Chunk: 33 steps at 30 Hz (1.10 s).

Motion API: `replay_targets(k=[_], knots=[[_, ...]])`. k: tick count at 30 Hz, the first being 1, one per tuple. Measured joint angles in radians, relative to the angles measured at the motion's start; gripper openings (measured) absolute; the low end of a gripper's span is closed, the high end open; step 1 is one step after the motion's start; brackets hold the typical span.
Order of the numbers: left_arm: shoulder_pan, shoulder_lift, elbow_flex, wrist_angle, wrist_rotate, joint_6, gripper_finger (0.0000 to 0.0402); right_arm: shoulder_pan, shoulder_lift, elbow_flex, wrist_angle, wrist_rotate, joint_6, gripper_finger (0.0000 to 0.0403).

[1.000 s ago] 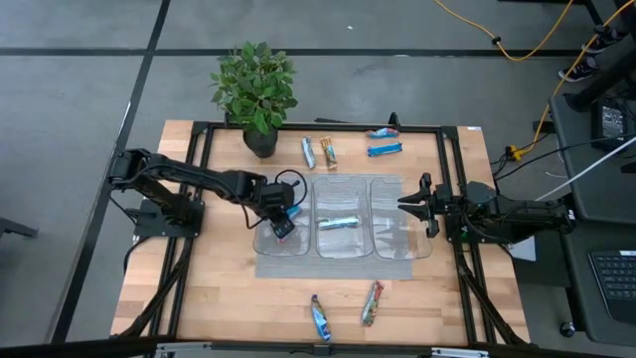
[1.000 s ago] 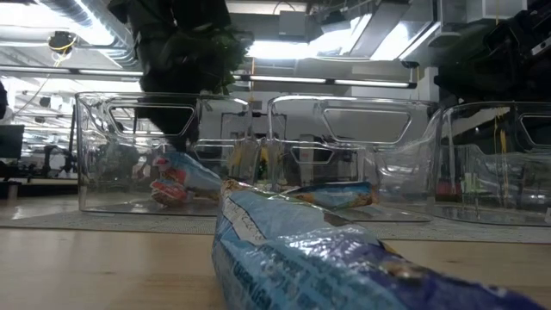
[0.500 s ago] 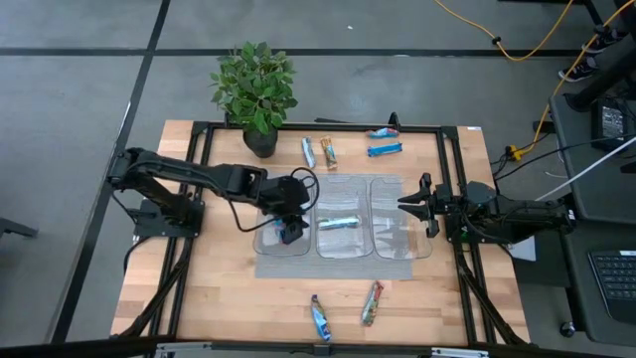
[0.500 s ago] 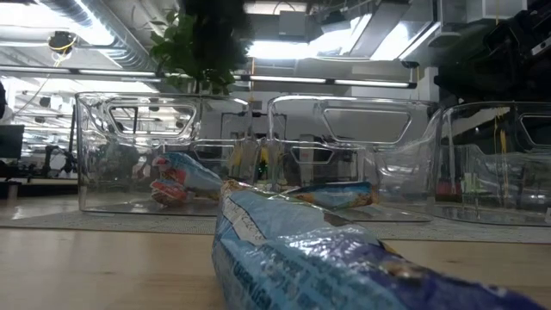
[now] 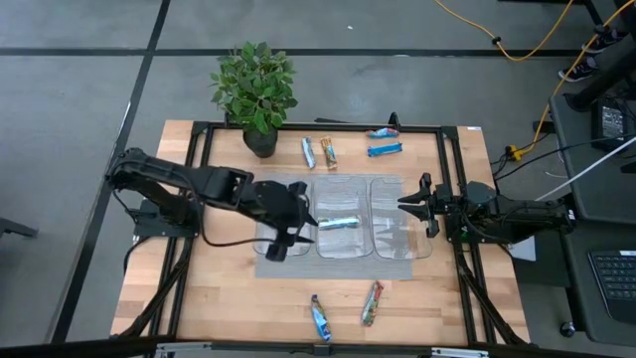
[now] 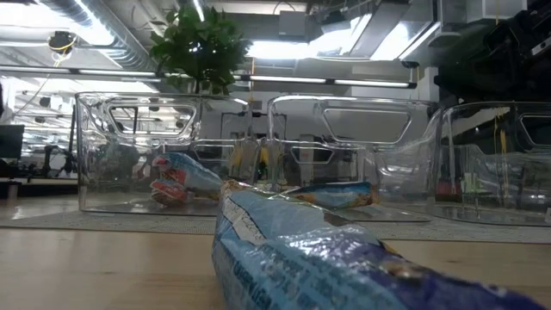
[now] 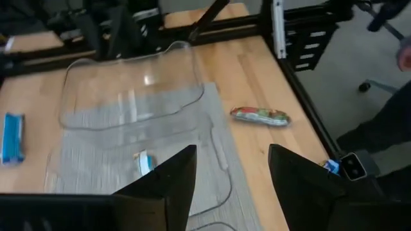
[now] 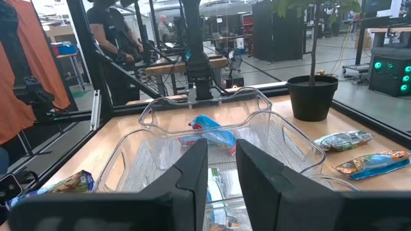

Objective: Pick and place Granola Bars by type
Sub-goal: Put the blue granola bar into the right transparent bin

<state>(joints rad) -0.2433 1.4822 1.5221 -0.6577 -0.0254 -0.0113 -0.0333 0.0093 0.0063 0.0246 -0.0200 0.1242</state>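
Observation:
Three clear bins stand on a grey mat (image 5: 338,261). The left bin (image 5: 268,239) holds a blue-and-red granola bar (image 6: 176,179). A silver-blue bar (image 5: 338,222) lies in the middle bin. Several bars lie flat on the wood: four at the far edge (image 5: 329,152) and two near the near edge, one blue (image 5: 320,318) and one green-red (image 5: 372,303). My left gripper (image 5: 298,227) hovers open above the left and middle bins, pointing toward the table's right (image 7: 228,186). My right gripper (image 5: 409,206) waits narrowly open at the right bin's rim (image 8: 221,167).
A potted plant (image 5: 256,94) stands at the table's far left. A black frame (image 5: 447,134) runs around the tabletop. The right bin (image 5: 397,234) sits just in front of my right gripper. Bare wood lies left of the mat (image 5: 199,278). A person stands in the room beyond (image 8: 112,32).
My left gripper has risen out of the left bin and swung toward the middle bin, turning to point at the table's right. The blue-and-red bar stays lying in the left bin. My right arm has kept still.

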Motion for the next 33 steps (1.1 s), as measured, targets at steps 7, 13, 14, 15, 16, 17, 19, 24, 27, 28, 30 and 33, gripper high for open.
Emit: replay_targets(k=[7, 13, 14, 15, 16, 17, 19, 24, 27, 28, 30, 33], knots=[[-0.069, 0.0, 0.001, 0.001, -0.003, 0.074, 0.0185, 0.0, 0.0, 0.0, 0.0, 0.0, 0.001, 0.0085], [-0.119, 0.0, 0.001, 0.004, -0.009, 0.134, 0.0184, 0.0, 0.0, 0.0, 0.0, 0.0, 0.001, 0.0085], [-0.124, 0.003, 0.002, 0.004, -0.009, 0.143, 0.0184, 0.0, 0.0, 0.0, 0.0, 0.0, 0.0, 0.0085], [-0.127, 0.007, 0.002, 0.004, -0.009, 0.151, 0.0184, 0.0, 0.0, 0.0, 0.0, 0.0, 0.0, 0.0085], [-0.13, 0.012, 0.002, 0.004, -0.009, 0.158, 0.0184, 0.0, 0.0, 0.0, 0.0, 0.0, 0.0, 0.0085], [-0.131, 0.019, 0.002, 0.004, -0.009, 0.161, 0.0184, 0.0, 0.0, 0.0, 0.0, 0.0, 0.001, 0.0085], [-0.131, 0.038, 0.01, -0.006, -0.009, 0.16, 0.0184, 0.0, 0.0, 0.0, 0.0, 0.0, 0.001, 0.0085], [-0.142, 0.139, 0.12, -0.106, -0.001, 0.163, 0.0184, 0.0, 0.0, 0.0, 0.0, 0.0, 0.001, 0.0085], [-0.152, 0.219, 0.212, -0.199, -0.009, 0.19, 0.0184, 0.0, 0.0, 0.0, 0.0, 0.0, 0.001, 0.0085], [-0.155, 0.247, 0.241, -0.223, -0.009, 0.198, 0.0184, 0.0, 0.0, 0.0, 0.0, 0.0, 0.001, 0.0085], [-0.157, 0.299, 0.289, -0.249, -0.01, 0.203, 0.0184, 0.0, 0.0, 0.0, 0.0, 0.0, 0.0, 0.0085], [-0.162, 0.367, 0.343, -0.285, -0.002, 0.181, 0.0189, 0.0, 0.0, 0.0, 0.0, 0.0, 0.001, 0.0085]])
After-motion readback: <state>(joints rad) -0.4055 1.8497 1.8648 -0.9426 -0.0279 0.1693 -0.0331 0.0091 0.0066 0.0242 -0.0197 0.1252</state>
